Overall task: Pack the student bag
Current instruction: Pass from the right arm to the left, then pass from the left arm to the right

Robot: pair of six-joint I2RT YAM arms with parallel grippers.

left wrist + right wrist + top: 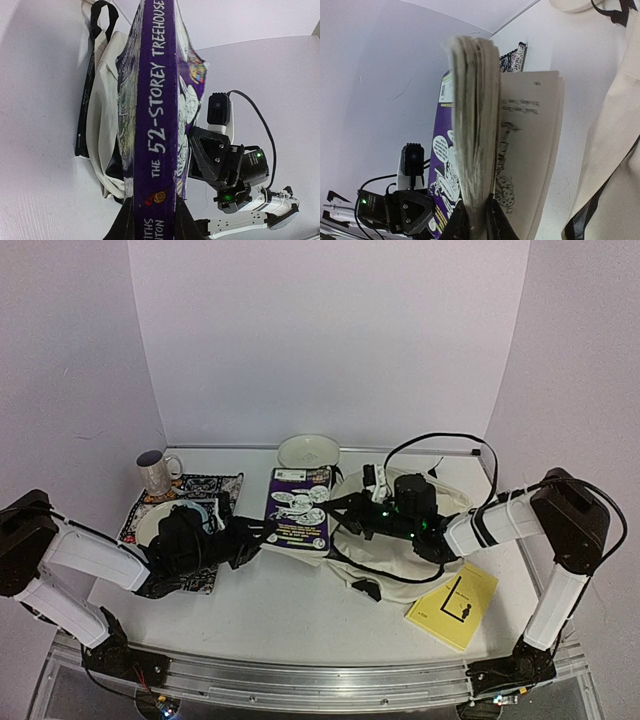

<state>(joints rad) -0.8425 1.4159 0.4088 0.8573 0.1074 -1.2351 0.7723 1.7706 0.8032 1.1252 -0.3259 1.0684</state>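
Cream canvas takes up the most room: the student bag (pixel 400 585) lies slumped on the table (pixel 300 610), centre-right, black straps trailing, with the right arm stretched across it. Next in size is the purple book (pixel 300 508), "The 52-Storey Treehouse", lying between the two arms with its right edge reaching over the bag's left side. And it's held from both sides! The left gripper (pixel 154 222) is clamped low on the spine, fingers tight against both covers. The right gripper (pixel 475 224) pinches a thick wad of pages at the open edge, and the remaining pages hang apart, so the book gapes a little.

The step in hand, I'd say, is getting this book into the bag. To do it well, the spine grip should carry the weight and keep the book square, and those loose pages need gathering so nothing folds on the way in. From here I can't make out the bag's mouth — it wants finding first.

As for position, the bag lies just under the right gripper and its wrist. From the left gripper it sits on the far side of the book, near but not touching.
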